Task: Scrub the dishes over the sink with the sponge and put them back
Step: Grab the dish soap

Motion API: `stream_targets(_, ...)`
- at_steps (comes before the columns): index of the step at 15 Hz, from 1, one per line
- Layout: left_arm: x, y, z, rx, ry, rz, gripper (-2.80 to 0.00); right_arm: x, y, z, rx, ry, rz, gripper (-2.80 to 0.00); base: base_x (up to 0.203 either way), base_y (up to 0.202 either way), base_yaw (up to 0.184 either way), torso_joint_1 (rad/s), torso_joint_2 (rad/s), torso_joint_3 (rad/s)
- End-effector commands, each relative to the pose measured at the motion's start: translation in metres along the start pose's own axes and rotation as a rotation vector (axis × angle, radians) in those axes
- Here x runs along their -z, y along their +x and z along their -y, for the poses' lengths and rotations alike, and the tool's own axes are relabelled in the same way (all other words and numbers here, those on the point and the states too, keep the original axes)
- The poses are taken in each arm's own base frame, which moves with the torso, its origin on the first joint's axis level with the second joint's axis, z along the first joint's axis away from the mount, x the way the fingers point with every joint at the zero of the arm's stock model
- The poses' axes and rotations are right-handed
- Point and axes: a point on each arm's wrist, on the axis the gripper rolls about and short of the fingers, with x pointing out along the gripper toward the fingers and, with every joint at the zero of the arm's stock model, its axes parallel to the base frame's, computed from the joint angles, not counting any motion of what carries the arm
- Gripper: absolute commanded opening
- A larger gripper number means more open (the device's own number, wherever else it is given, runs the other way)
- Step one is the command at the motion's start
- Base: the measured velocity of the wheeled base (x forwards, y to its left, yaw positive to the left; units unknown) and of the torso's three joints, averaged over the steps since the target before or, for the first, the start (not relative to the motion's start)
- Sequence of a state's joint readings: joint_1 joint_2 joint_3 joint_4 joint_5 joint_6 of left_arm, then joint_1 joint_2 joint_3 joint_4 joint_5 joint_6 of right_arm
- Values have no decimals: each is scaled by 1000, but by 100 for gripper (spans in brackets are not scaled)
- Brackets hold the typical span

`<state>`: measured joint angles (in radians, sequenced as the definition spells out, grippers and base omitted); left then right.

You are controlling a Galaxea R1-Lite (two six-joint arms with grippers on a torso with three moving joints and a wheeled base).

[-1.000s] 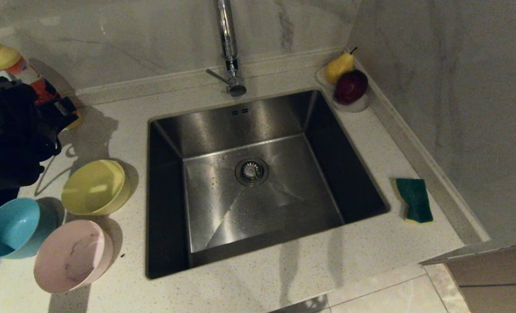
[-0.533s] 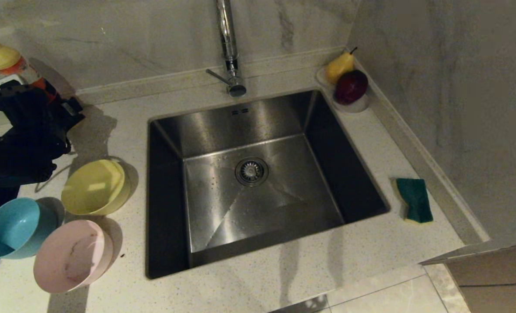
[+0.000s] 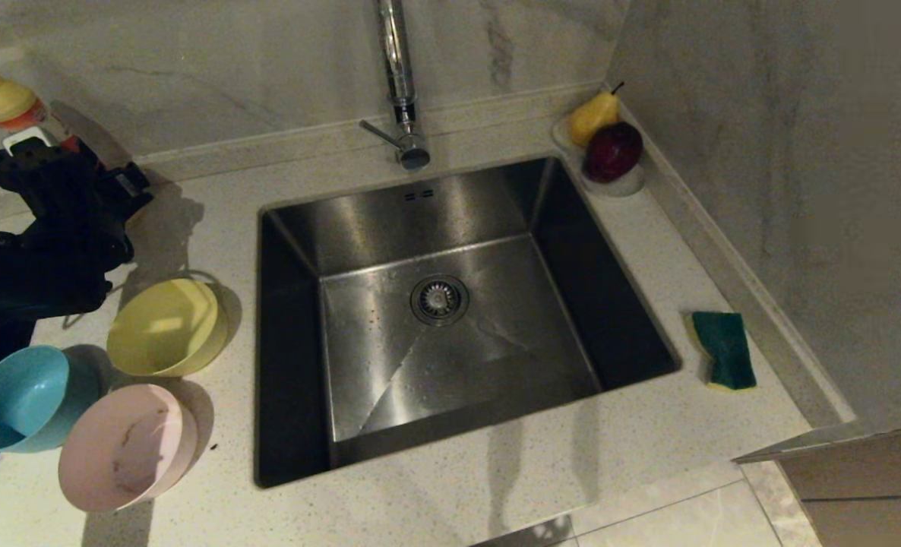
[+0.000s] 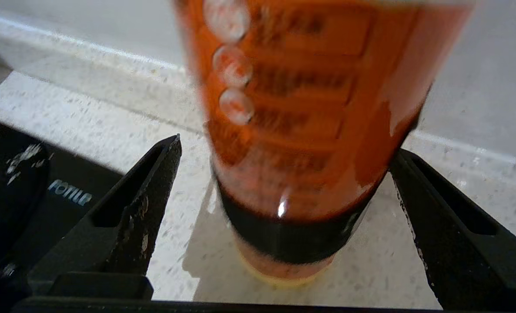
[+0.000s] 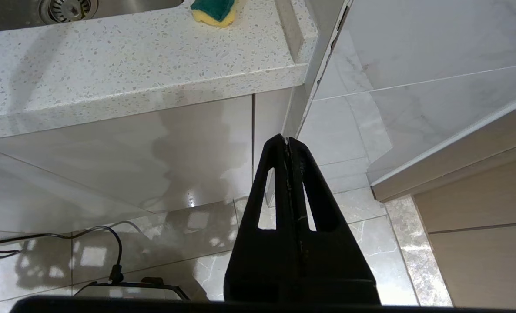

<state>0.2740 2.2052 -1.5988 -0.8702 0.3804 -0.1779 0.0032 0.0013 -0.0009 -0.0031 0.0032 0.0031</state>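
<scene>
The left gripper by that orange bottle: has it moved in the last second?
Yes. In the head view the left gripper has crept to the right, covering more of the orange bottle; its jaws stand open around the bottle.

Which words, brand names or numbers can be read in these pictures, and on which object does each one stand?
"FOTILE": pale letters, last one uncertain, on the black surface set in the counter, beside a finger of the open left gripper.
Orange bottle between that gripper's fingers: dark lines of label print, too blurred to read.
Sink, sponge, three bowls, tap: no text visible.
</scene>
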Motion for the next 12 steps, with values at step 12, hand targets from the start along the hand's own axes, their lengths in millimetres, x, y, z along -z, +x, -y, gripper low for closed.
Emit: stream_targets(12, 12, 26, 9, 8, -15, 55, 0, 0, 0, 0, -1, 0, 0, -280, 0, 0, 0, 0, 0, 0)
